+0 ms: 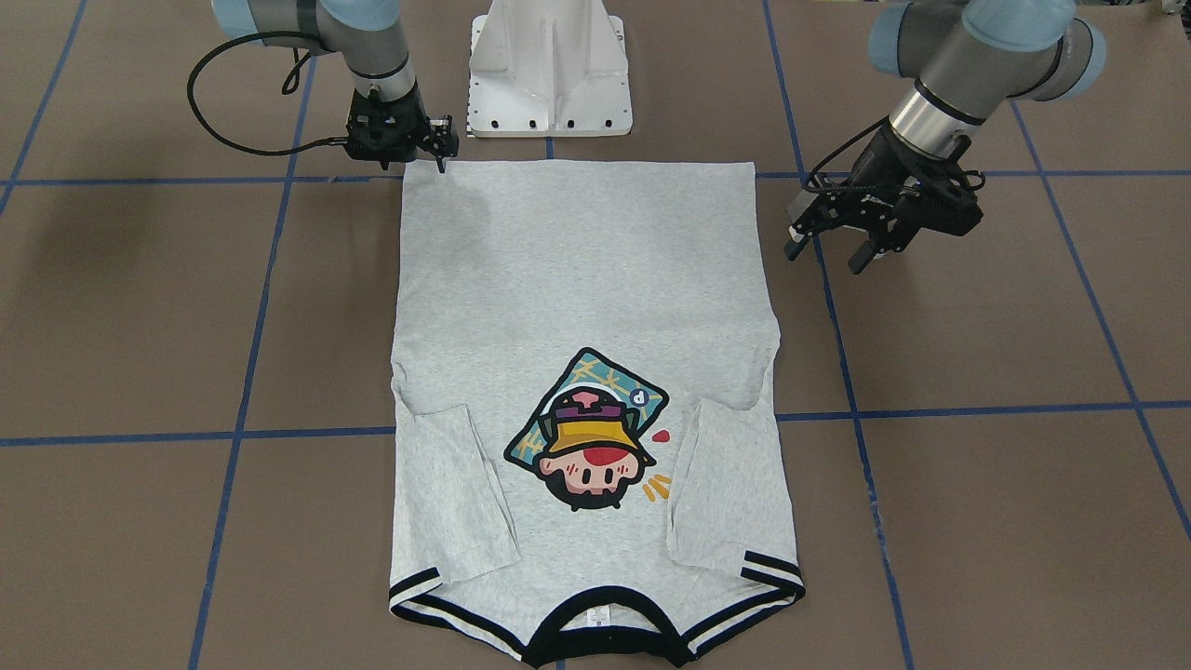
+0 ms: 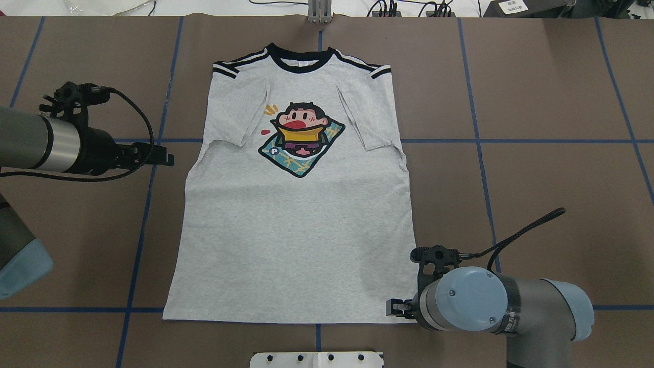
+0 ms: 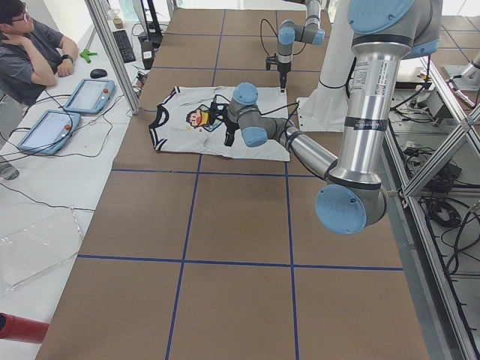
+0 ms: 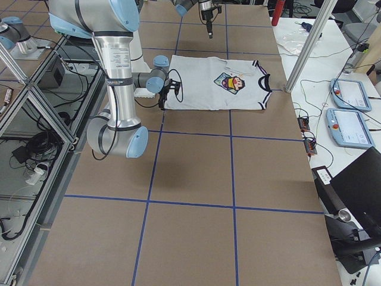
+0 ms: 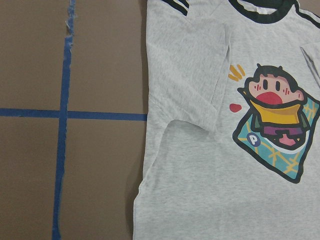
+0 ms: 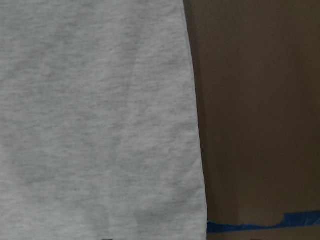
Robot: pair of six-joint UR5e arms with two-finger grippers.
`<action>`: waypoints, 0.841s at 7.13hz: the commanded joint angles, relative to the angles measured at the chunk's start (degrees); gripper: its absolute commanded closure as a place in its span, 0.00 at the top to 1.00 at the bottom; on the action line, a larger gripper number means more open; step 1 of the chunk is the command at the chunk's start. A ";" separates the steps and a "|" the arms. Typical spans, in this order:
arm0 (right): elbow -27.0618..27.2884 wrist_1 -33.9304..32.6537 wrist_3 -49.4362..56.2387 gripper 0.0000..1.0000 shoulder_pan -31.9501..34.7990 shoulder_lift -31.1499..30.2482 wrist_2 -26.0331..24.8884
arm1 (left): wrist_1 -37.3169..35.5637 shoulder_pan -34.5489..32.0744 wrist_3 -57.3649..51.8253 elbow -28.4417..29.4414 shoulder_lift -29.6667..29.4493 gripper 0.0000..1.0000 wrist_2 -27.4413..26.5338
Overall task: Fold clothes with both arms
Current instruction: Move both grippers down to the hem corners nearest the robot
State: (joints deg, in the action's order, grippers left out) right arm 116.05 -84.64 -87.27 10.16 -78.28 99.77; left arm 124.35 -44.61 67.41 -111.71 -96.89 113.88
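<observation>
The light grey T-shirt (image 2: pixel 296 225) lies flat and print side up, with both sleeves folded in over the front (image 1: pixel 577 279). Its black collar is at the far edge and its hem is near the robot's base. My left gripper (image 1: pixel 831 251) is open and empty, well above the table beside the shirt's left edge, level with the armpit (image 2: pixel 162 156). My right gripper (image 1: pixel 439 151) points down at the hem's right corner and looks open, with one fingertip (image 2: pixel 393 308) at the hem edge. The right wrist view shows the shirt's side edge near that corner (image 6: pixel 100 125).
The white pedestal base (image 1: pixel 549 65) stands just behind the hem. Blue tape lines (image 2: pixel 153 204) cross the brown table. In the exterior left view an operator (image 3: pixel 30 52) sits at a side table with tablets. Cables lie along the far edge (image 2: pixel 409 7).
</observation>
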 commanded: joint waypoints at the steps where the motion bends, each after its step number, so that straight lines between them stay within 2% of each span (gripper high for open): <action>1: 0.14 0.00 0.00 0.83 -0.05 0.32 0.95 | 0.02 0.05 0.00 0.00 0.04 0.98 0.02; 4: -0.12 0.00 0.00 0.82 0.04 -0.30 0.95 | 0.02 -0.04 0.00 0.00 0.04 0.98 -0.07; 6: -0.39 -0.09 0.00 0.77 0.04 0.05 0.87 | 0.02 -0.04 0.00 -0.09 0.04 0.98 -0.07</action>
State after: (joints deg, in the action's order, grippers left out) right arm 115.84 -84.70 -87.27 10.19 -78.44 100.71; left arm 124.36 -44.64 67.41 -111.72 -96.86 113.82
